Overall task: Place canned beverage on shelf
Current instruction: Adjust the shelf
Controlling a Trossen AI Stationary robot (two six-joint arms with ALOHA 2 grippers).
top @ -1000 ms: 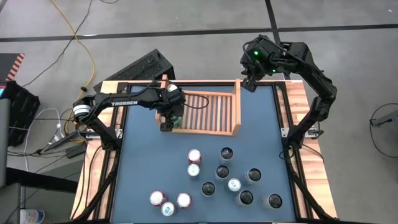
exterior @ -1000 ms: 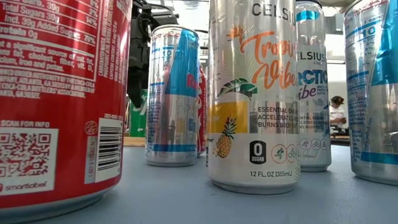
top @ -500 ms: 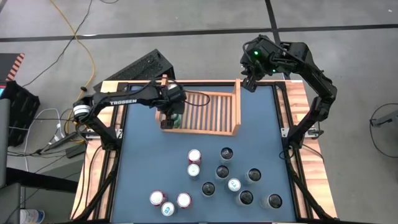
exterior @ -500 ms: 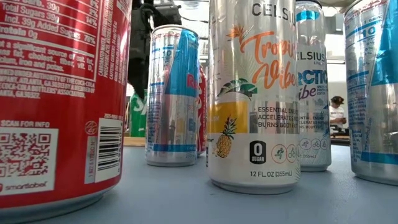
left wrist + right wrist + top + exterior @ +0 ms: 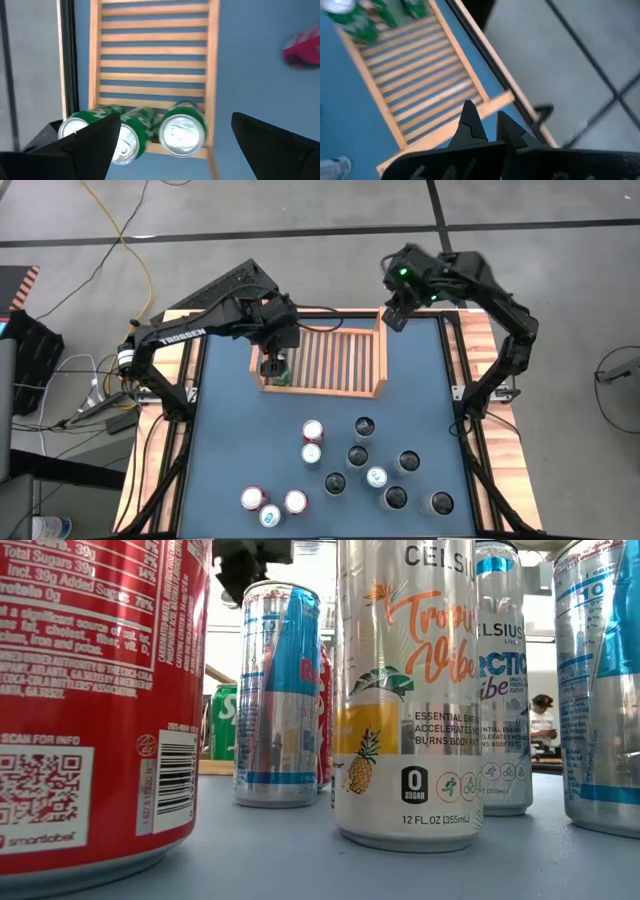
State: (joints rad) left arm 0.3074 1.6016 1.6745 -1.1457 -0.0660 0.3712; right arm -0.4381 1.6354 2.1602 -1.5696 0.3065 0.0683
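Observation:
The light-wood slatted shelf lies on the far half of the blue table. Three green cans stand upright side by side on its slats at its left end; one shows in the high view and one in the low view. My left gripper hangs open above these cans, its fingers spread wide on either side in its wrist view, clear of them. My right gripper is shut and holds nothing, high over the shelf's far right corner.
Several upright cans stand on the table's near half, a cluster at the right and a few red-topped ones at the near left. Close to the low camera are a red can and a silver can. A person sits far behind.
My left gripper has risen straight up from the green cans at the shelf's left end, staying open and drawing a little toward the far edge. The cans stay standing in the shelf. My right gripper has turned slightly at the wrist and stays shut.

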